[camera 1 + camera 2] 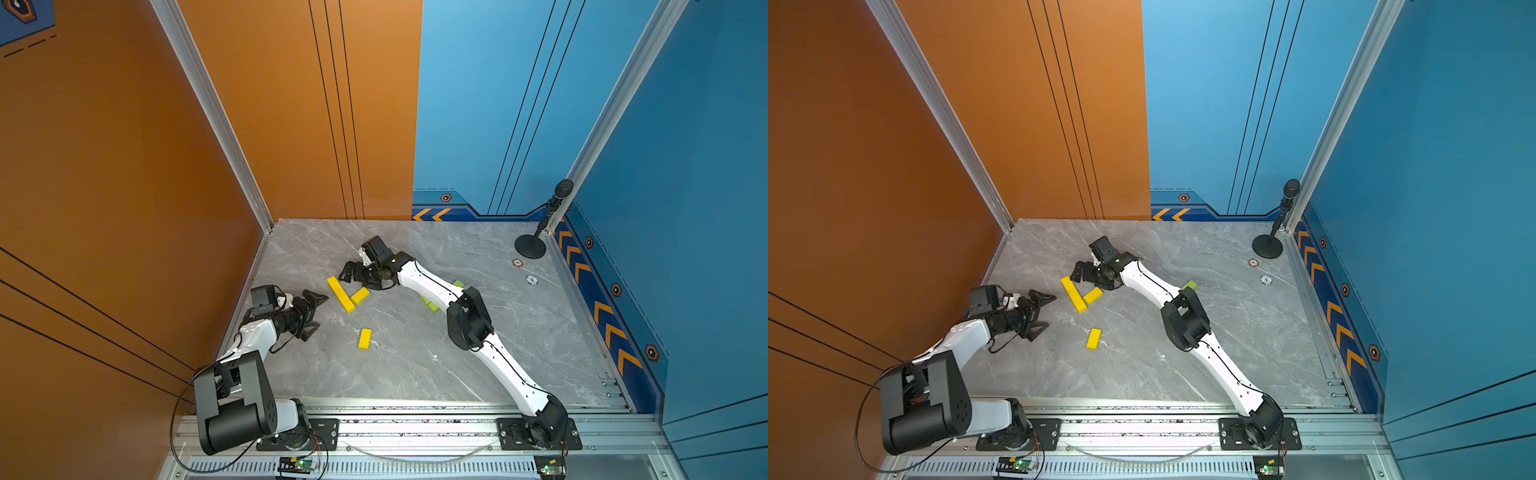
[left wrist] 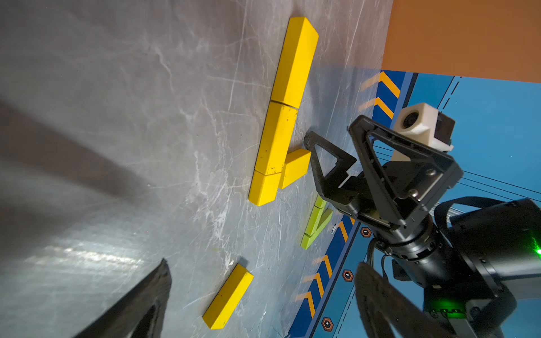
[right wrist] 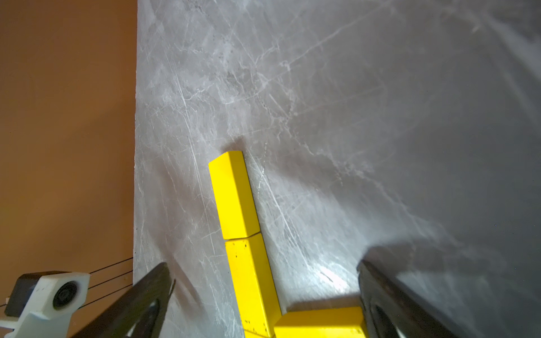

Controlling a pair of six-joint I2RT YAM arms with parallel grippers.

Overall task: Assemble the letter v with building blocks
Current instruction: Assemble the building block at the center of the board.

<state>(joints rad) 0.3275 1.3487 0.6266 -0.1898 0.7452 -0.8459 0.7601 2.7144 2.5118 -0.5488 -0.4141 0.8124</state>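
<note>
Left gripper (image 1: 318,313) and right gripper (image 1: 352,277) are spread wide, nothing gripped. Yellow row (image 1: 340,294) and short yellow block (image 1: 360,295) are laid in a partial V by the right gripper. Loose yellow block (image 1: 365,338) is set apart; green blocks (image 1: 431,306) are half hidden under the right arm (image 1: 432,284).

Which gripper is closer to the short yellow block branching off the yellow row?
Right. The right gripper hangs open directly at the short yellow block. The left gripper, also open, sits across the yellow row, apart from it.
</note>
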